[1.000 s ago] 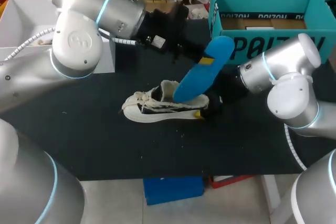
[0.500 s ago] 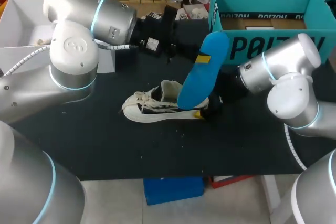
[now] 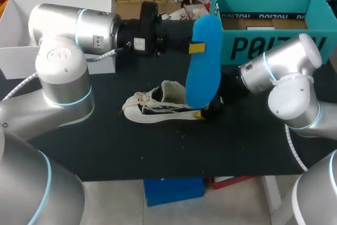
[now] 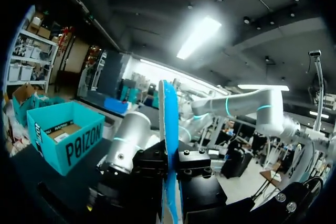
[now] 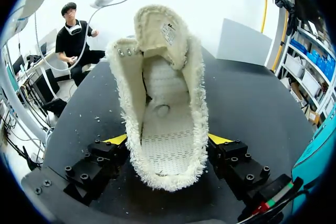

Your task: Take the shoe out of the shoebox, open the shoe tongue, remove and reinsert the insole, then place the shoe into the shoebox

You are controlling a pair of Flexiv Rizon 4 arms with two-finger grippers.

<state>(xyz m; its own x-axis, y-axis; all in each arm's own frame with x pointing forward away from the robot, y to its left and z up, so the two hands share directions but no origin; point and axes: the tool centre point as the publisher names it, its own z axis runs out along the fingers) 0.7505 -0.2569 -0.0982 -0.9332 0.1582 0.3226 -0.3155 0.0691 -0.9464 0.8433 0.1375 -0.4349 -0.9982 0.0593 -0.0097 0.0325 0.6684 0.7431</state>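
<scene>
**Insole out, shoe braced for refit**
Left end effector [image 4: 169, 169] pinches the single blue insole [image 3: 202, 61] edge-on. Right end effector [image 5: 167, 141] clamps the one shoe [image 5: 165, 103] at its heel on the surface [image 3: 158, 151]. Refitting should go best toe-first under the raised tongue [image 5: 160, 30], heel pressed last. One shoebox [image 3: 263, 46] stands beyond.
</scene>
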